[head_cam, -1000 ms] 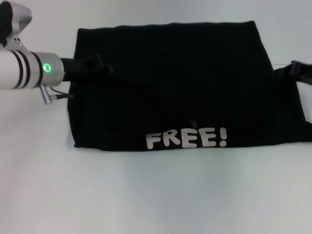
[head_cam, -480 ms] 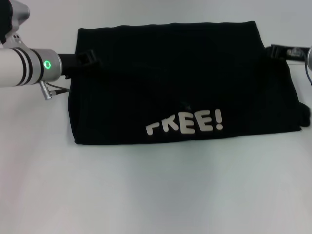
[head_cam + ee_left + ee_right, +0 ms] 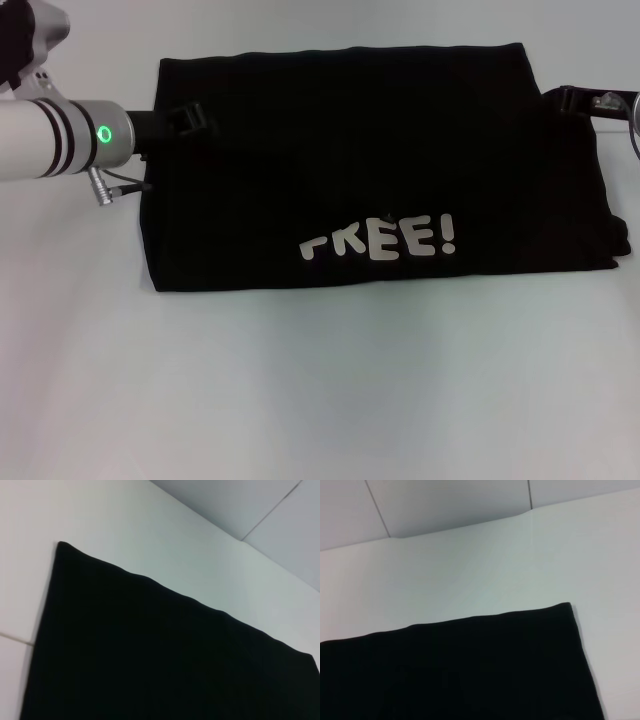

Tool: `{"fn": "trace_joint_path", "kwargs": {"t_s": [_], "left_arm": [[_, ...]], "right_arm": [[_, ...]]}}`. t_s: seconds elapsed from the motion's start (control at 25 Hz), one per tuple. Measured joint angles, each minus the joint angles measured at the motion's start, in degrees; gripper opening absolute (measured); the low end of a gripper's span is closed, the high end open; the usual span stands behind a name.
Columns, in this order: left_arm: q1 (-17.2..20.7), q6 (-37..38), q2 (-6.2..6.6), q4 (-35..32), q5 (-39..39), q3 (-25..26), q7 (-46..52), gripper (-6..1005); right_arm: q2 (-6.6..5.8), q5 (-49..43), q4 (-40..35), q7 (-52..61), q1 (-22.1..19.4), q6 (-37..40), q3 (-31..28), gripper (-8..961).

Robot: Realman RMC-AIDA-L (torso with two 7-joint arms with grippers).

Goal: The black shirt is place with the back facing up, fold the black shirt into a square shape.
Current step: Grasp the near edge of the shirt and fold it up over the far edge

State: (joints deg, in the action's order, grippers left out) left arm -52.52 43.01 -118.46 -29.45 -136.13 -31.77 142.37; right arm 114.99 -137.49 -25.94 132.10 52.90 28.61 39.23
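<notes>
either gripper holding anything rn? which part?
Cannot tell. Left gripper sits at the black shirt's left edge, right gripper at its right edge; black on black hides any hold.

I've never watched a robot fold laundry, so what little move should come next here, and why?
Probably carry the left gripper across toward the right gripper. The black shirt lies as a wide rectangle, lettering near the front edge, with a gripper at each side, so folding sideways would make it squarer.

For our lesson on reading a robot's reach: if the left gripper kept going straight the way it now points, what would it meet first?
The left gripper points across the black shirt from its left edge. It would likely meet the shirt's cloth first, though its height above the fabric is unclear.
</notes>
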Motion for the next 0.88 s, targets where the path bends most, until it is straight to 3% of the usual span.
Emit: {"fn": "trace_joint_path", "kwargs": {"t_s": [0.64, 0.88], "left_arm": [[-2.06, -7.21, -0.41, -0.64, 3.12, -1.16, -3.84, 73], [-3.16, -12.55, -0.6, 1.76, 3.22, -7.04, -4.34, 73]], "right_arm": [[0.42, 0.18, 0.11, 0.12, 0.06, -6.46, 2.35, 112], [0.93, -0.06, 1.47, -0.02, 0.46, -8.68, 3.31, 125]]}}
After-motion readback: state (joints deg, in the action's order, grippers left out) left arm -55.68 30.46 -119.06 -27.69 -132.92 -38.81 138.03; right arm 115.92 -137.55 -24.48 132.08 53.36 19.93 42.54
